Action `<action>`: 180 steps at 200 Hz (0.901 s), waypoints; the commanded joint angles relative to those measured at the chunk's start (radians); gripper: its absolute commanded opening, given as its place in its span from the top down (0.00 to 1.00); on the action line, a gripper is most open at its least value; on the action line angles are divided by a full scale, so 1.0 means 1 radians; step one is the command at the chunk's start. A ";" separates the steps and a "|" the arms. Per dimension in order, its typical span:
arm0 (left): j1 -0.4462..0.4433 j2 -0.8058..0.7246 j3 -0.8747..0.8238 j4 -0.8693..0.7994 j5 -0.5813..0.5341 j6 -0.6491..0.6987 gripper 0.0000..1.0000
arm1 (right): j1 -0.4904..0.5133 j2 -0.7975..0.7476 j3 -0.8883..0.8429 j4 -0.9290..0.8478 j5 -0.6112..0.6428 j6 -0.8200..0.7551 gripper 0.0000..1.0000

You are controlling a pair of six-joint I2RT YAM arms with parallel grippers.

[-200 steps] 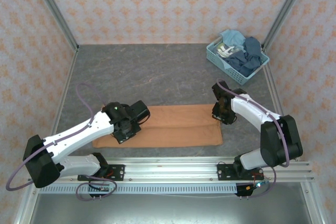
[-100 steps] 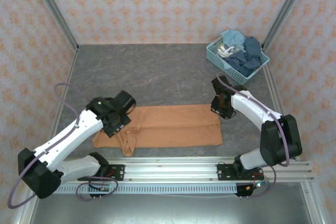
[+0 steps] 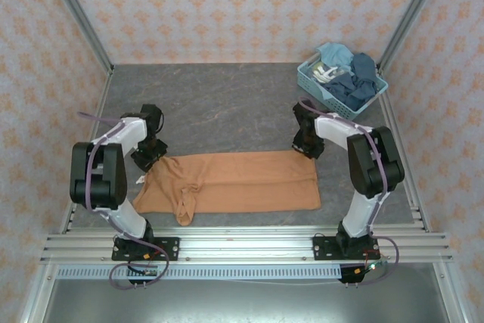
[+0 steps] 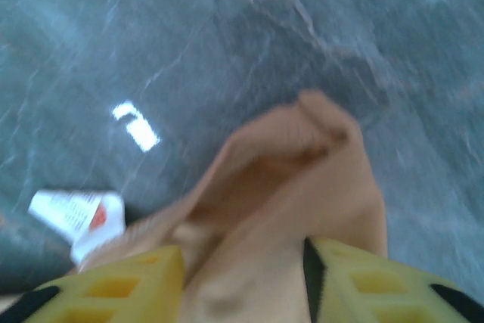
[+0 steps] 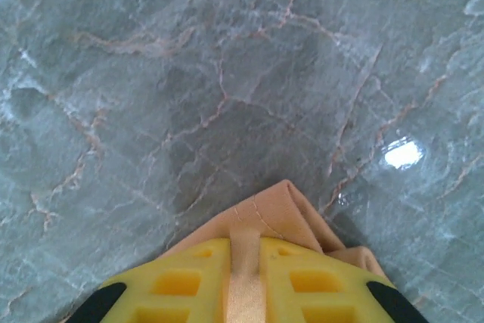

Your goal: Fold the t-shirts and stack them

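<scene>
Grey marbled table (image 3: 227, 104), pinkish patterned walls (image 3: 227, 5) on 3 sides. Orange-tan t-shirt (image 3: 242, 183) lies flat as a long band across the table's 6 o'clock area, w/ a bunched crease (image 3: 185, 206) at its 7 o'clock edge. No chest print visible.

Left gripper (image 3: 149, 158) is at the shirt's 10 o'clock corner. In the left wrist view its (image 4: 242, 277) yellow pads (image 4: 128, 285) are still apart, closing around a thick fold of the orange cloth (image 4: 302, 179), which pokes out toward 12 o'clock. A white tag (image 4: 76, 213) w/ a red mark sits at 9 o'clock of the fold; its text is too blurred to read. The tag also shows as a white speck (image 3: 141, 180) from the top.

Right gripper (image 3: 305, 147) is at the shirt's 2 o'clock corner. In the right wrist view its (image 5: 243, 277) jaws are pressed nearly together on a narrow strip of hem (image 5: 272, 213), stitching visible.

Pale blue lattice basket (image 3: 306, 79) stands at the table's 1 o'clock corner, well apart from the shirt, piled w/ blue-grey clothes (image 3: 352, 85). No readable brand or writing anywhere.
</scene>
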 commanded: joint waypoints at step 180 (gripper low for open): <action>-0.087 -0.082 0.203 -0.056 -0.042 0.136 0.56 | -0.045 0.070 0.305 -0.144 0.163 -0.210 0.61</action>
